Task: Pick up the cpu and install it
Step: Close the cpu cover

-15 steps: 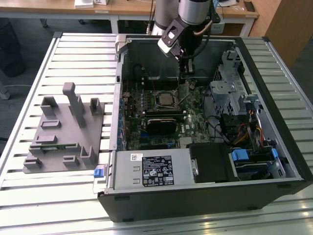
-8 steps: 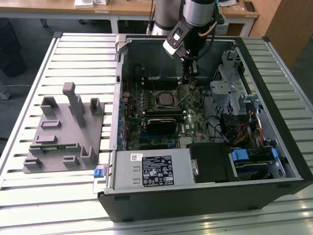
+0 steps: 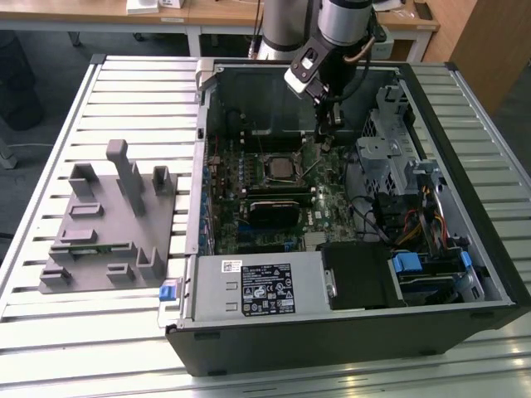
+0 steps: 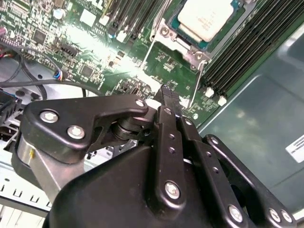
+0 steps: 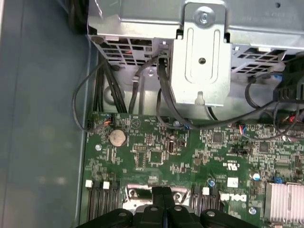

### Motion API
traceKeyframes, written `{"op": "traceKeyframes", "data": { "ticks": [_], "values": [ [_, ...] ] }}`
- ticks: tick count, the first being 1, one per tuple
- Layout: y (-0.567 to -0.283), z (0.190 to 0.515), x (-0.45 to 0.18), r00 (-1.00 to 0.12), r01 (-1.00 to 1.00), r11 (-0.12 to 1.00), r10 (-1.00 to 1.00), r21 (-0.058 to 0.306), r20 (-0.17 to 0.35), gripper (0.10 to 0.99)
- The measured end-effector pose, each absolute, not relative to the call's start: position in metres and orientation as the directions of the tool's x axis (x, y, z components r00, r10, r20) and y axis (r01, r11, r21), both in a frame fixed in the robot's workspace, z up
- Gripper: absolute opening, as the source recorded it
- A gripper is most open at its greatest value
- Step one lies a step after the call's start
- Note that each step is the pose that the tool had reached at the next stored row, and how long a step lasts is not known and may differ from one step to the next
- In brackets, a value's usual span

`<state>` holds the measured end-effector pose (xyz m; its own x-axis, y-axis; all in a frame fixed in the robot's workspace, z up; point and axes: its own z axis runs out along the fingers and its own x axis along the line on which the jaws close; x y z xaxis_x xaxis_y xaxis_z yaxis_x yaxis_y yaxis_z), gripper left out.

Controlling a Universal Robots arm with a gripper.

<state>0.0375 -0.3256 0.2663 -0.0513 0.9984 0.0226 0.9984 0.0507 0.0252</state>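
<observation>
One arm, one gripper point(image 3: 326, 141), one cpu point(image 4: 205, 16), one open computer case point(image 3: 332, 348), one grey plastic fixture point(image 3: 104, 224), all on one slatted metal table point(image 3: 83, 361).

Cpu: silvery-white top, lying in the socket point(image 4: 164, 32) inside its metal frame on the green motherboard point(image 4: 161, 61). Two thin wire levers stick out from the socket towards the gripper in the second wrist view.

Gripper: both wrist views show the two black fingers point(image 5: 158, 194) pressed together with nothing visible between them. The tip point(image 4: 168, 92) hangs over the board near the socket, apart from the cpu. In the exterior view it sits inside the case, to the exterior view's right of the socket.

Around it:
- Rows of black memory slots point(image 4: 242, 52) beside the socket.
- One round coin cell point(image 5: 117, 137) on the board.
- One finned silver heatsink point(image 5: 285, 202).
- One metal drive cage point(image 5: 202, 52), with black cables point(image 5: 166, 95) looping from it down to the board.
- One silver power supply box point(image 3: 207, 286) at the case's near edge.
- The fixture stands outside the case, at the exterior view's left, with one narrow green stick point(image 3: 95, 246) in a slot.

Cables and the cage crowd the board close to the fingers.

Print: one black-and-white label point(image 3: 267, 286) on the power supply, plus white markings on the board point(image 5: 231, 197). None of it is read out here.
</observation>
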Motion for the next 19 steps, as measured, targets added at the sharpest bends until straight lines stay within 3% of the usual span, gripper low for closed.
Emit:
{"op": "traceKeyframes", "data": {
  "ticks": [19],
  "values": [
    [-0.317,0.258,0.059,-0.051,0.998,0.051,0.998,0.023,0.022,0.106]
  ]
}}
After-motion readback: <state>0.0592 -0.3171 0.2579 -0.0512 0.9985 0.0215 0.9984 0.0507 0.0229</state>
